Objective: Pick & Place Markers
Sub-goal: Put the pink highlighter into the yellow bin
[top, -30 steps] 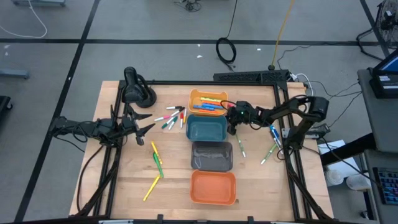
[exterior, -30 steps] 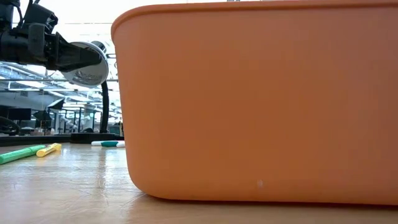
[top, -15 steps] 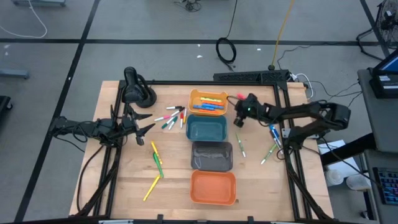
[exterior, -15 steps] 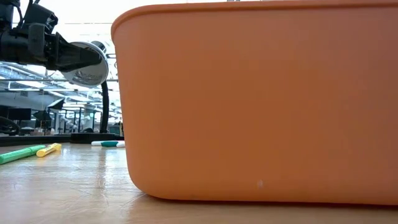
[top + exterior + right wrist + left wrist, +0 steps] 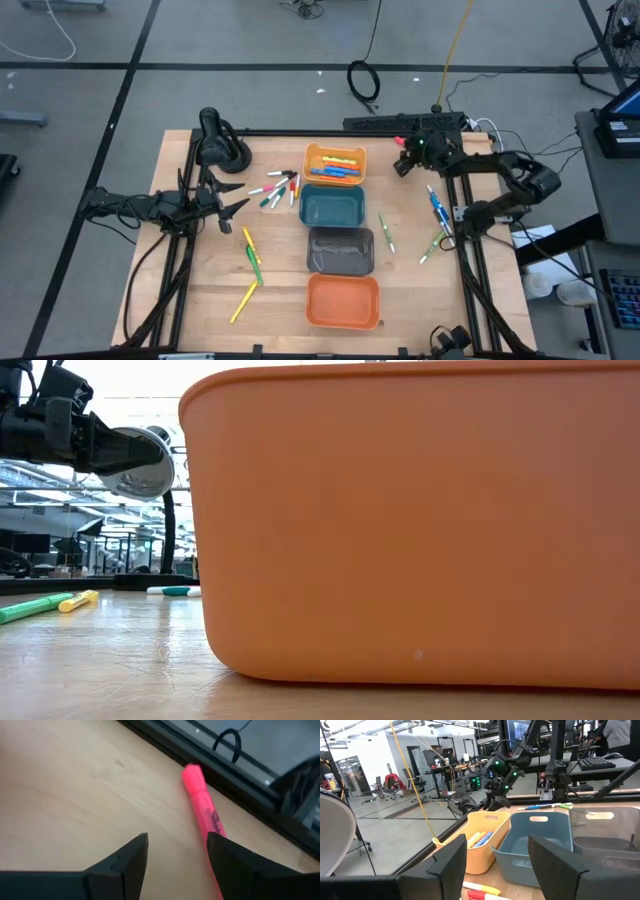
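A pink marker (image 5: 201, 802) lies on the wood beside the black rail at the table's far right (image 5: 399, 141). My right gripper (image 5: 177, 855) hangs open just over it (image 5: 401, 165). More markers lie in a cluster (image 5: 277, 188) left of the light orange bin (image 5: 335, 165), which holds a few itself. Yellow and green ones (image 5: 250, 255) lie at the near left, green and blue ones (image 5: 437, 212) at the right. My left gripper (image 5: 232, 195) waits open at the table's left (image 5: 497, 865). My right gripper stands with its fingers pointing down at the wood. The pink marker's nearer part (image 5: 216, 832) runs behind the tip of one finger (image 5: 227, 857). I cannot tell whether that finger touches it.
Teal (image 5: 333, 208), grey (image 5: 340, 250) and orange (image 5: 343, 300) bins stand in a row down the table's middle, and the orange one fills the low view (image 5: 420, 520). A black stand (image 5: 215, 145) sits at the far left. A black frame rail (image 5: 330, 132) borders the far edge.
My right gripper has gone from beside the light orange and teal bins toward the table's far right corner. The pink marker has travelled with it and now lies by the far rail.
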`<state>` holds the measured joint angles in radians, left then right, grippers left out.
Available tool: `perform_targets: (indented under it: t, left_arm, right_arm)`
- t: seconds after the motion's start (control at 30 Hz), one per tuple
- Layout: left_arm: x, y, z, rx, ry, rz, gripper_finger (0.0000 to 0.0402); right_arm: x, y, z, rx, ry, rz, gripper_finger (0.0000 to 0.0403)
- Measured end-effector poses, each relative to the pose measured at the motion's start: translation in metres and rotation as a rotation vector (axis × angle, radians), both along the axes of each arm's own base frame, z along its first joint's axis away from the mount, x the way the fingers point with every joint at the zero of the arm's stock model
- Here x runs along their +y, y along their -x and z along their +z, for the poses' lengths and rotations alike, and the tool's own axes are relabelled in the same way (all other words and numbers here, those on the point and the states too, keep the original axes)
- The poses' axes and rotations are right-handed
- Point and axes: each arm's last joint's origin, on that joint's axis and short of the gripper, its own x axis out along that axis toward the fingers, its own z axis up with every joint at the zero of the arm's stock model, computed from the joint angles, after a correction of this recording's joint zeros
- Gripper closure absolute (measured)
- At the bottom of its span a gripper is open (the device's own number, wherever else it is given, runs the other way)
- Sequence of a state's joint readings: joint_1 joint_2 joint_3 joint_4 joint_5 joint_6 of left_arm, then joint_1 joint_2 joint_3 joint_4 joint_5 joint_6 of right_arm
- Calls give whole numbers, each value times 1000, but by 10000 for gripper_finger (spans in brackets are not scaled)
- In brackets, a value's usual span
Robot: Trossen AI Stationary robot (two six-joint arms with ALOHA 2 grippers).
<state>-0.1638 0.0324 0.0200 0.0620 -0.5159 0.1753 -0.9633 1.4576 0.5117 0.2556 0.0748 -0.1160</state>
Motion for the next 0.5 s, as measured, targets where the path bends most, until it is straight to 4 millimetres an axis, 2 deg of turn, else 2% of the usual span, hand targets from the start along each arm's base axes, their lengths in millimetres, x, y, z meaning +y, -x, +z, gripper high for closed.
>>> perform_targets:
  t: [0.17, 0.37, 0.5]
  left_arm:
    - [0, 0, 0, 0, 0, 0, 188]
    - [0, 0, 0, 1, 0, 0, 188]
    - [0, 0, 0, 0, 0, 0, 188]
  right_arm:
    - [-8, 12, -9, 12, -46, -36, 213]
    - [-9, 13, -11, 10, -50, -45, 217]
    - [-8, 9, -10, -57, -84, 57, 218]
